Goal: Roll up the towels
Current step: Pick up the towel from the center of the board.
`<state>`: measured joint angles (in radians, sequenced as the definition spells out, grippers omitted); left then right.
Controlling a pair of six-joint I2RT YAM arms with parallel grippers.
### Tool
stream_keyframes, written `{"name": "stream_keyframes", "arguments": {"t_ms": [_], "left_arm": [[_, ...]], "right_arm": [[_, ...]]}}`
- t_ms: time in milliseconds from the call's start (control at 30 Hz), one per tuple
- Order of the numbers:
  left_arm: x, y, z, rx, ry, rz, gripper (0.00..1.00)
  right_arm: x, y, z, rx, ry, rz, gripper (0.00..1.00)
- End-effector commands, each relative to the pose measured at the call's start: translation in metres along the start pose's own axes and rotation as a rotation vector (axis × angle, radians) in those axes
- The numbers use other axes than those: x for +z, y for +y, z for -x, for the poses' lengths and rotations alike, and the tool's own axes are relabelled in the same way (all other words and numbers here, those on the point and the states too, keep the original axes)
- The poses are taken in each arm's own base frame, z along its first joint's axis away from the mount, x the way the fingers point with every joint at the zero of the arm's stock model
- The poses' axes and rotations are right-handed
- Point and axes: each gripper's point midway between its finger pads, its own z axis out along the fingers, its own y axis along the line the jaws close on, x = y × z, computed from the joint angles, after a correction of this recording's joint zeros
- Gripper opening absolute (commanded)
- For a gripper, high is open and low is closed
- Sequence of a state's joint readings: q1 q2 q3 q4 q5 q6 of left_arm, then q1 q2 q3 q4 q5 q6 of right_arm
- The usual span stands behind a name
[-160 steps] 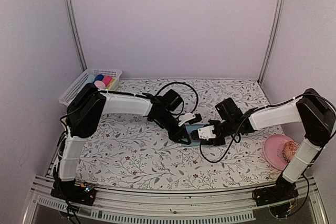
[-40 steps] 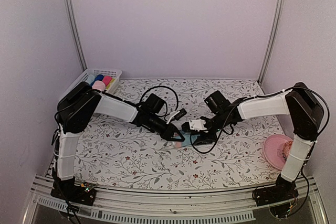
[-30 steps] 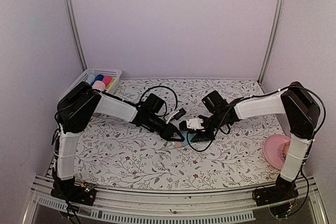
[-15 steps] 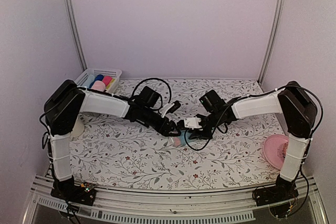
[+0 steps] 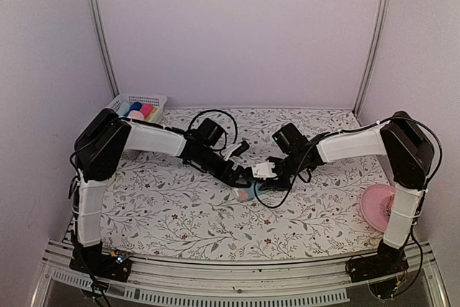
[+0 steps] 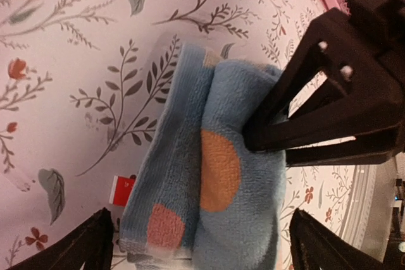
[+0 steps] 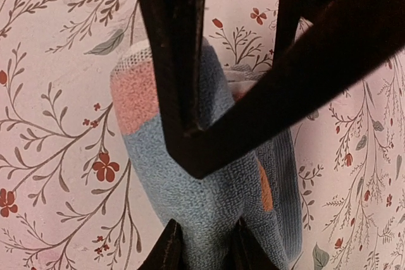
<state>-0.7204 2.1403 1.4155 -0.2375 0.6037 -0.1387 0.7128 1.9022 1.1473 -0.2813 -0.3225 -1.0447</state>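
right claw point(image 7: 207, 245) nearly closed, pinching a fold of the blue towel point(image 6: 190, 156) at one end. left claw point(image 6: 204, 248) wide open, fingers either side of the same towel, holding nothing. towel folded over into a loose roll, orange and pink patches showing, lying on the floral bench point(image 5: 180, 213) mid-way between the arms. pink plate point(image 5: 375, 206) at right edge, well apart
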Motion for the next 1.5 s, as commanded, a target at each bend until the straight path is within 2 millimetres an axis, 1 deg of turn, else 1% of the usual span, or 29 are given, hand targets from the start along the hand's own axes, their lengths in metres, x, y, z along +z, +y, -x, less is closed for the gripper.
{"name": "stream_keyframes", "arguments": {"t_ms": [0, 333, 467, 567, 633, 700, 867, 967, 1100, 1133, 1167, 1267, 1333, 1433, 1467], "left_arm": [[0.007, 0.002, -0.014, -0.052, 0.072, -0.077, 0.97], [0.013, -0.014, -0.034, -0.100, 0.136, -0.214, 0.97], [0.017, -0.014, -0.036, -0.113, 0.156, -0.207, 0.97], [0.024, -0.011, -0.039, -0.117, 0.183, -0.181, 0.94], [0.028, -0.007, -0.043, -0.123, 0.209, -0.151, 0.88], [0.032, -0.006, -0.045, -0.124, 0.219, -0.138, 0.81], [0.036, -0.003, -0.049, -0.128, 0.232, -0.127, 0.64], [0.038, -0.002, -0.051, -0.132, 0.236, -0.127, 0.46], [0.040, -0.004, -0.052, -0.131, 0.239, -0.140, 0.17], [0.041, -0.004, -0.051, -0.131, 0.239, -0.143, 0.07], [0.041, -0.004, -0.051, -0.130, 0.237, -0.143, 0.00], [0.039, -0.003, -0.047, -0.122, 0.222, -0.133, 0.00], [0.034, -0.001, -0.041, -0.112, 0.197, -0.100, 0.00], [0.015, 0.007, -0.023, -0.102, 0.115, -0.034, 0.00], [0.006, 0.008, -0.016, -0.098, 0.082, -0.018, 0.00]], "right_arm": [[0.007, 0.021, -0.031, 0.015, 0.121, 0.062, 0.23], [0.010, 0.019, -0.036, 0.019, 0.138, 0.044, 0.23], [0.010, 0.019, -0.036, 0.023, 0.136, 0.045, 0.23], [0.008, 0.018, -0.033, 0.027, 0.127, 0.043, 0.23], [0.008, 0.018, -0.032, 0.030, 0.120, 0.044, 0.23], [0.007, 0.018, -0.030, 0.031, 0.115, 0.045, 0.23], [0.009, 0.020, -0.032, 0.034, 0.119, 0.049, 0.23], [0.008, 0.019, -0.032, 0.035, 0.119, 0.047, 0.23], [0.007, 0.017, -0.031, 0.034, 0.119, 0.041, 0.24], [0.007, 0.016, -0.030, 0.035, 0.119, 0.037, 0.24], [0.006, 0.015, -0.028, 0.038, 0.115, 0.034, 0.25], [-0.002, 0.008, -0.022, 0.041, 0.104, 0.009, 0.31], [-0.011, 0.000, -0.016, 0.042, 0.095, -0.023, 0.40], [-0.036, -0.014, -0.006, 0.067, 0.060, -0.063, 0.58], [-0.046, -0.019, -0.001, 0.076, 0.039, -0.074, 0.61]]}}
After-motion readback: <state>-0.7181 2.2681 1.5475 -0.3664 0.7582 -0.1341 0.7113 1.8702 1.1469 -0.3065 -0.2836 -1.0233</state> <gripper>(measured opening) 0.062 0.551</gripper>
